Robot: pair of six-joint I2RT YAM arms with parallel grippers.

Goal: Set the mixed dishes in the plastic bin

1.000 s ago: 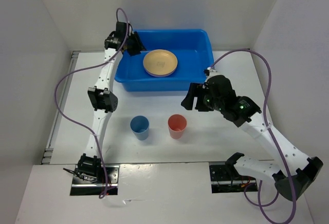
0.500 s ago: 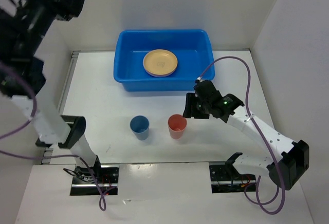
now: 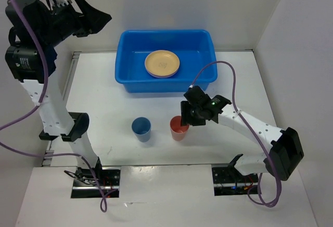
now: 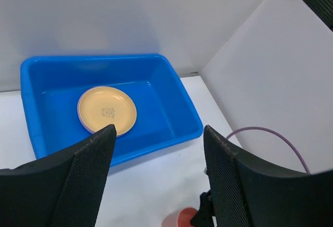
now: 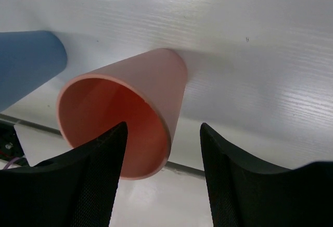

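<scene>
Right gripper (image 5: 162,128): unclenched. Its two fingers straddle one wall of the small coral red plastic cup (image 5: 151,91), one over the mouth and one outside. You have no grip yet.
Cup position: upright on the white table (image 3: 104,97), directly beneath that gripper and not yet in the bin.
Tip-over risk: if you close off-centre or press lower, a finger could shove the rim and topple the light cup.
Neighbour risk: the small blue plastic cup (image 3: 141,128) stands near, to the gripper's left. A sideways sweep would knock it.
Rim risk: the bright blue rectangular plastic bin (image 3: 197,55), holding a yellow-orange round plastic plate (image 3: 162,63), lies ahead of the gripper. If you carry too low, the cup clips its wall.
Left gripper (image 4: 158,128): spread wide and empty, with the bin below and ahead of it. It should not interfere.
</scene>
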